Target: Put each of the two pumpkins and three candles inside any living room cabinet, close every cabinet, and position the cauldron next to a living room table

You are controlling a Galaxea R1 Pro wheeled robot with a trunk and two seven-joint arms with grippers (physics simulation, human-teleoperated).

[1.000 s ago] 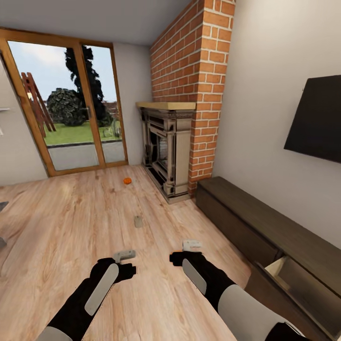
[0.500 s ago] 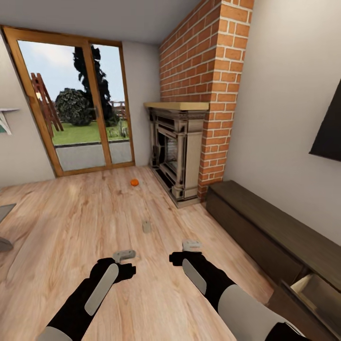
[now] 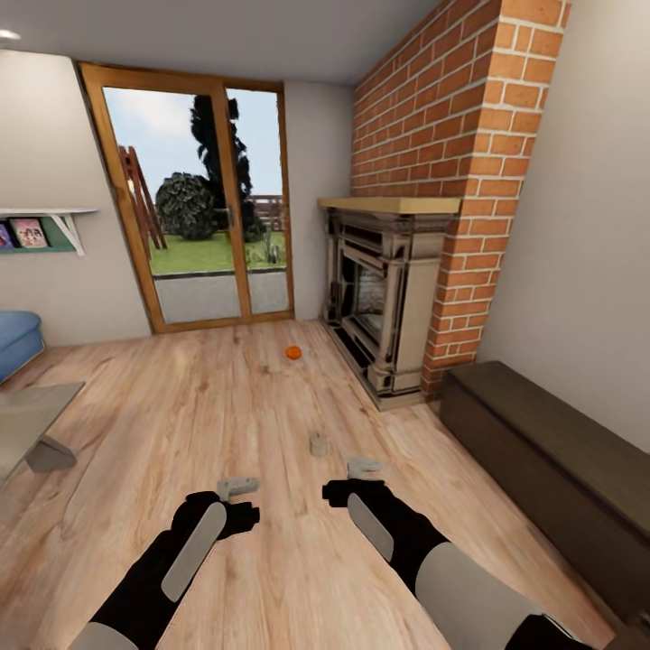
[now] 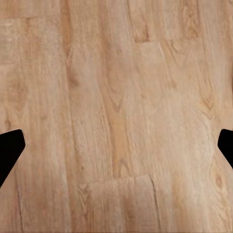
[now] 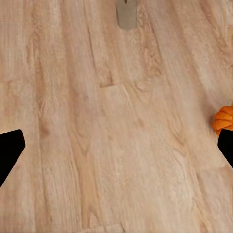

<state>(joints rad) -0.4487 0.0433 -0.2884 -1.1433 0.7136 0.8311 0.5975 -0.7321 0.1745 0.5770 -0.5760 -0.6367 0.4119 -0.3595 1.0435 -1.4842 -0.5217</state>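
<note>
One small orange pumpkin (image 3: 292,352) lies on the wood floor in front of the fireplace. A short beige candle (image 3: 318,443) stands on the floor nearer to me, just beyond my right gripper (image 3: 365,467). The right wrist view shows the candle (image 5: 127,13) and a pumpkin (image 5: 224,119) by one fingertip; its jaws stand wide apart, open and empty. My left gripper (image 3: 236,487) hovers over bare floor, open as well. The long dark-brown cabinet (image 3: 551,451) runs along the right wall, its visible fronts shut.
A stone fireplace (image 3: 384,298) with a brick chimney stands ahead on the right. A wood-framed glass door (image 3: 208,208) fills the far wall. At the left are a low grey table (image 3: 27,424), a blue sofa (image 3: 16,338) and a wall shelf (image 3: 41,230).
The camera has turned left: the whole view has slid right, so the cabinet's open drawer and the wall screen have left the picture while the table and sofa have come in. Both arms keep their pose.
</note>
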